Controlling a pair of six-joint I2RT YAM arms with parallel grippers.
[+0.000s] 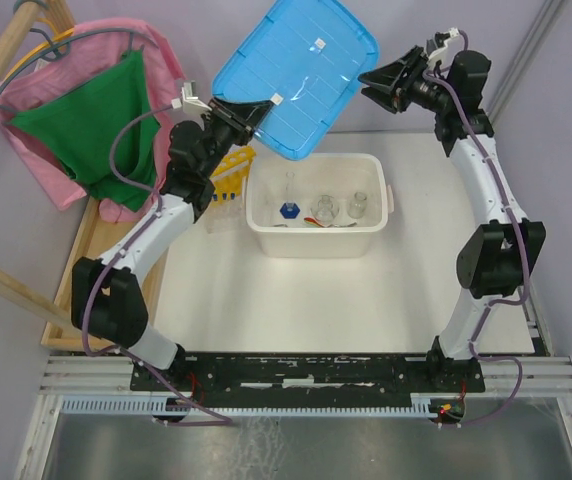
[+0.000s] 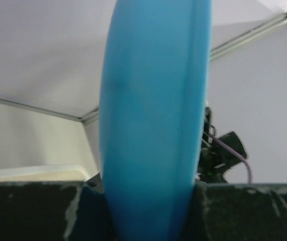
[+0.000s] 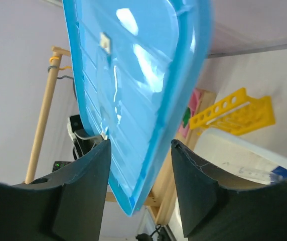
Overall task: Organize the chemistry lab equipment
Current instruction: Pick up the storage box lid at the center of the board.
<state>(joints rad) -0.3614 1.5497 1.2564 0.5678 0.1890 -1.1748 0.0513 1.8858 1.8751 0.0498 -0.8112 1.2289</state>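
Between the pads of the left gripper (image 1: 258, 106) we see the near corner of the flat blue lid (image 1: 296, 70), clamped from both sides; the left wrist view shows its rounded edge filling the gap. At the opposite side, the right gripper (image 1: 371, 82) stands wide. Its 2 fingers straddle the lid's edge with clear space on one side, so we judge that only the left arm carries the lid. The lid is thin, glossy moulded plastic, ribbed in parallel bands, with rounded corners and a raised rim. It hangs tilted in the air above the far left of the white tub (image 1: 316, 244).

Below it the tub stands uncovered on the counter (image 1: 296, 300), a deep rectangular basin of opaque plastic with a rolled lip. Inside it we count 2 small glass flasks (image 1: 326, 208), clear and narrow-necked, a blue-capped piece (image 1: 288, 211), and a thin rod lying on the bottom. Just beside the tub's left wall stands the yellow tube rack (image 1: 234, 172), rigid plastic pierced with round holes; we cannot tell whether any tubes stand in it. We see no tongs.

We judge the work partly done: the glassware is gathered in the tub, while the rack is outside it and the lid is not seated.
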